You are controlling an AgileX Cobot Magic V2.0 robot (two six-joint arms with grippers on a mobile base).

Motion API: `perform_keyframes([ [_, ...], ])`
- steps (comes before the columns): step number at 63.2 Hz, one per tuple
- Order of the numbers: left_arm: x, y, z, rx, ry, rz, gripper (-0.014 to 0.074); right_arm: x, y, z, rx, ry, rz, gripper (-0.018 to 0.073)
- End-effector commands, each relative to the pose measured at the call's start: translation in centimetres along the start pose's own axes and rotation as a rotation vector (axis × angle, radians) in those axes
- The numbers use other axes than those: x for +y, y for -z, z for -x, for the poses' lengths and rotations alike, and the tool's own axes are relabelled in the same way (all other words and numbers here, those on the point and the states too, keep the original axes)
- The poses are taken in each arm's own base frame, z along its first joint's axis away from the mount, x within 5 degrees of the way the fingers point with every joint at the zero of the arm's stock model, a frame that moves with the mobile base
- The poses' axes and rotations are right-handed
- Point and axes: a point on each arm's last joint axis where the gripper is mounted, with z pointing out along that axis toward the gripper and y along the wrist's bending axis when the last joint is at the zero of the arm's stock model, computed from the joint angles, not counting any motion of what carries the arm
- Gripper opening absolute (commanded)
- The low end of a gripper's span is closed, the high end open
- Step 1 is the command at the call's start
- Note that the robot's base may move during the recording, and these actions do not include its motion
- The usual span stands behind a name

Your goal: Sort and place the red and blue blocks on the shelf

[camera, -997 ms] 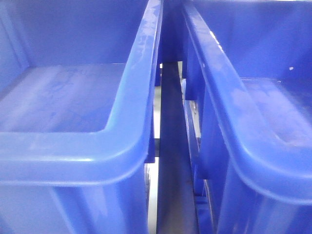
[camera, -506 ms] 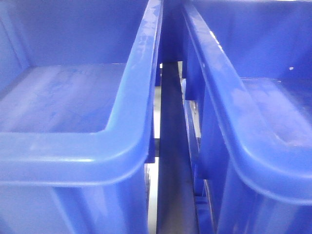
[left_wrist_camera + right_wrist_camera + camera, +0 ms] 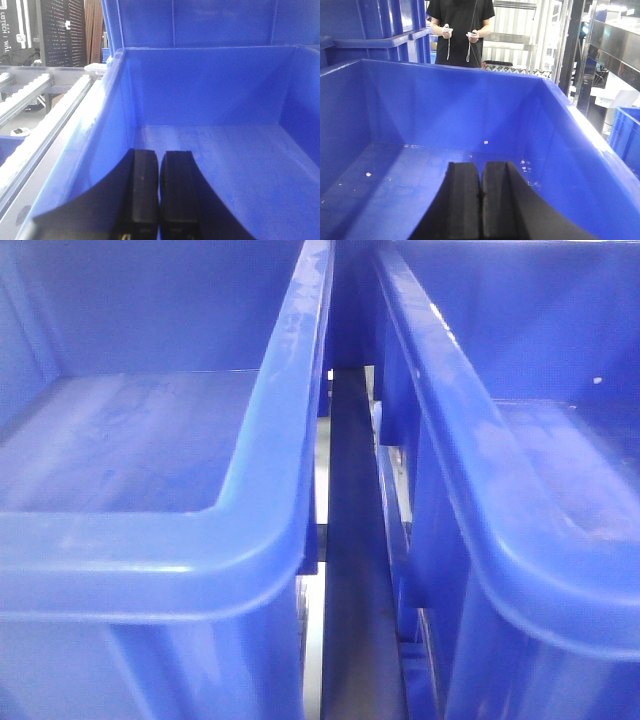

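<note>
Hovering left end effector (image 3: 159,192) inside left blue bin (image 3: 210,90), right end effector (image 3: 481,200) inside right blue bin (image 3: 445,105), both pressed closed, gripping nothing. Seeing 0 blocks. Risking scraping bin walls when lifting out.

Front view: soft, slightly blurred close-up; pale overhead sheen along the blue bin rims (image 3: 290,370); bright white slit in the gap between them. Wrist views: even, bright indoor light; near black gripper fingers (image 3: 142,192) dark, unfocused; far background (image 3: 600,45) glaring.

Left pincer (image 3: 159,187) and right pincer (image 3: 481,200) both closed, empty.
</note>
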Motion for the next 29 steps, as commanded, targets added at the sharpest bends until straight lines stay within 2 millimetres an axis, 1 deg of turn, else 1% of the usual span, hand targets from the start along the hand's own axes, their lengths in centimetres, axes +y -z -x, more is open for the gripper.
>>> perform_keyframes([
  [1, 0.04, 0.15, -0.07, -0.069, 0.012, -0.001, 0.0125, 0.01, 0.20, 1.23, -0.105, 0.013, -0.002, 0.0058],
  [29, 0.04, 0.15, -0.07, -0.069, 0.012, -0.001, 0.0125, 0.01, 0.20, 1.23, -0.105, 0.013, -0.002, 0.0058],
])
